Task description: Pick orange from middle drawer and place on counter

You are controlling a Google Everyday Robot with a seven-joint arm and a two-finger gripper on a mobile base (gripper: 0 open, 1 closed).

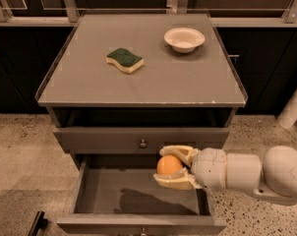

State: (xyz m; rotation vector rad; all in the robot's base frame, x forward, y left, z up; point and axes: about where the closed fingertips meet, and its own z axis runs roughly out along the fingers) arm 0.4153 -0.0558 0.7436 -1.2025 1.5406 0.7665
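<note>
The orange [169,164] sits between the two cream fingers of my gripper [171,167], which is shut on it and holds it above the open middle drawer [104,193], near the drawer's back right. My white arm reaches in from the right. The grey counter [178,77] is the flat top of the cabinet above the drawers.
A green-and-yellow sponge [124,60] lies on the counter's left middle. A white bowl [184,39] stands at the counter's back right. The closed top drawer with its knob [143,143] is just above the gripper. Speckled floor surrounds the cabinet.
</note>
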